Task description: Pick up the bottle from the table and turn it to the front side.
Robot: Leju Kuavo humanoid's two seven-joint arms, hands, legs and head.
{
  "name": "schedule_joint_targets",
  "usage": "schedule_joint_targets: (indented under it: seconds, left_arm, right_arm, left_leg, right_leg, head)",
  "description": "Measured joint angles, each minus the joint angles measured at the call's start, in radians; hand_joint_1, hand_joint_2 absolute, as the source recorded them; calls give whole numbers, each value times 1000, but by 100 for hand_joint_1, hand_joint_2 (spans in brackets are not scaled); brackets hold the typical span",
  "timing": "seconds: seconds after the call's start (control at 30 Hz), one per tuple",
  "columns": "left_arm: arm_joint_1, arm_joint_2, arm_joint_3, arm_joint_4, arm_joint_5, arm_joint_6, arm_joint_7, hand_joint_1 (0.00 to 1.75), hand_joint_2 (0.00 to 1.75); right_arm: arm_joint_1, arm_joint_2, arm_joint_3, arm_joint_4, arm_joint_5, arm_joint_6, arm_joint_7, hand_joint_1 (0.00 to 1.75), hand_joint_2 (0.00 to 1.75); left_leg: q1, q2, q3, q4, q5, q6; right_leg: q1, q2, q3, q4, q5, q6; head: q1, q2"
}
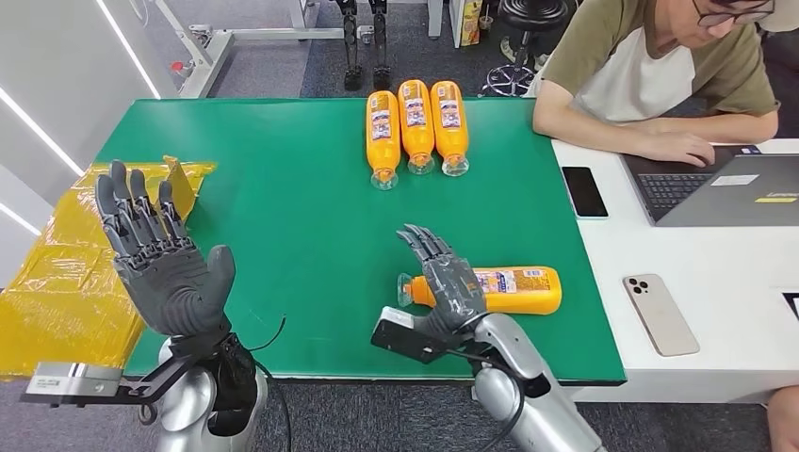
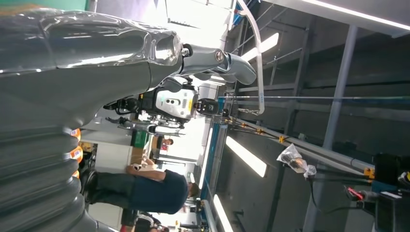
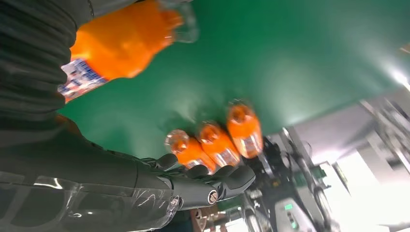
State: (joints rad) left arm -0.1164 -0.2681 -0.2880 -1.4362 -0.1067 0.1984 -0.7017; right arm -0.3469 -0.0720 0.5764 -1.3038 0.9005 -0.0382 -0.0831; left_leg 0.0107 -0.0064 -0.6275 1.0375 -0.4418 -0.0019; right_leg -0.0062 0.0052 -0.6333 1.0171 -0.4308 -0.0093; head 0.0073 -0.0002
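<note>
right hand (image 1: 450, 282) – fingers extended past lying bottle (image 1: 513, 290), grasp unclear | left hand (image 1: 160, 254) – raised, fingers spread, released

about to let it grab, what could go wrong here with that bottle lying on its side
The right hand lies over the neck end of the lying bottle, fingers apart, so a grip there could slip or roll the bottle away. It lies near the green table edge, beside a phone, so a nudge might knock it into that.

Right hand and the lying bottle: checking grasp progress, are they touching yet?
Cannot tell. In the head view the right hand overlaps the bottle near its neck, but neither contact nor gap shows plainly.
</note>
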Motion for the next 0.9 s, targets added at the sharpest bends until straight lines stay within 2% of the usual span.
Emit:
schedule_joint_targets:
  seconds: [0.27, 0.37, 0.47, 0.67, 0.9]
  left_arm:
    - [5, 4, -1, -4, 42, 20, 0, 0, 175]
    - [9, 6, -5, -13, 58, 40, 0, 0, 175]
    - [12, 7, -8, -20, 71, 48, 0, 0, 175]
    - [13, 8, -9, -28, 78, 48, 0, 0, 175]
    - [14, 8, -16, -33, 80, 50, 0, 0, 175]
  right_arm:
    - [-174, -216, 67, 93, -103, 239, 16, 0, 175]
    - [-261, -275, 111, 127, -154, 336, 14, 0, 175]
    - [-338, -323, 165, 160, -205, 393, 20, 0, 175]
    - [-394, -400, 258, 189, -262, 410, 45, 0, 175]
    - [-389, -427, 307, 232, -318, 383, 58, 0, 175]
  left_leg:
    - [0, 0, 0, 1, 0, 0]
    - [0, 0, 0, 1, 0, 0]
    - [0, 0, 0, 1, 0, 0]
    - [0, 0, 0, 1, 0, 0]
    - [0, 0, 0, 1, 0, 1]
  right_leg:
    - [0, 0, 0, 0, 1, 1]
    - [-1, 0, 0, 0, 1, 1]
    - [0, 0, 0, 0, 1, 1]
    - [0, 0, 0, 0, 1, 1]
    - [0, 0, 0, 0, 0, 1]
  head:
    - [0, 0]
    - [0, 0]
    - [0, 0]
    - [0, 0]
    - [0, 0]
